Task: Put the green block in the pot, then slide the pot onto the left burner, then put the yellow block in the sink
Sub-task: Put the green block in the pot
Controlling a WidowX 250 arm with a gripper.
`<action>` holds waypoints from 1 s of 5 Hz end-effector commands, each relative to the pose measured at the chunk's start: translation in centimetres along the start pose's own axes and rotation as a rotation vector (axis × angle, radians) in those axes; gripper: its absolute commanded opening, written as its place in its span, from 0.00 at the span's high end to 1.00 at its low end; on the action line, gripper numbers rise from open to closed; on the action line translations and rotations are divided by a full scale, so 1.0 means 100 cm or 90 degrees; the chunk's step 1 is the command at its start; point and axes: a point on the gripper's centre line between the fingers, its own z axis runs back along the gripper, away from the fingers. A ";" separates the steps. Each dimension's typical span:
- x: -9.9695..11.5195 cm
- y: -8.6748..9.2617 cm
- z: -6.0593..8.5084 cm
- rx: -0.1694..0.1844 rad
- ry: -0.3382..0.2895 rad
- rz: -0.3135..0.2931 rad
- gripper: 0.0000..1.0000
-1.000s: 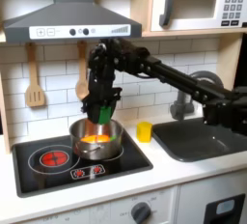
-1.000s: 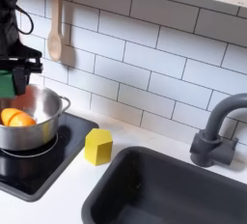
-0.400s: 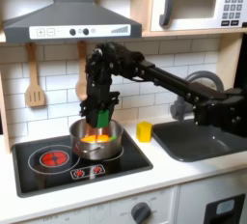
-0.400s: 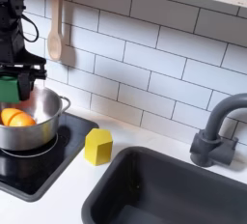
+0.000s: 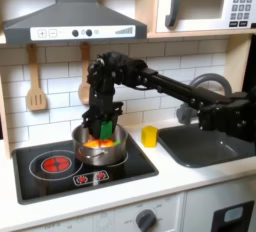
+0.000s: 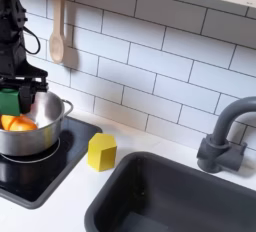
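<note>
Over the pot (image 6: pixel 30 126) on the right-hand burner, the pincer (image 6: pixel 12 98) is pinching the green block (image 6: pixel 9 101) low above the orange thing inside, ready to drop it in.

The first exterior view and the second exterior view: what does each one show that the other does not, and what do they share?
First exterior view alone: the left burner, a range hood and a microwave.

Second exterior view alone: the faucet close up, standing at the sink's back rim.

Both share: the gripper holding the green block over the pot, the yellow block, and the sink.
</note>
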 end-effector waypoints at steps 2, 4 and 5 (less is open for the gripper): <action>-0.002 0.017 -0.012 0.004 0.017 0.020 1.00; -0.007 0.012 -0.016 -0.001 0.034 0.012 0.00; -0.004 0.010 -0.009 -0.003 0.025 0.012 0.00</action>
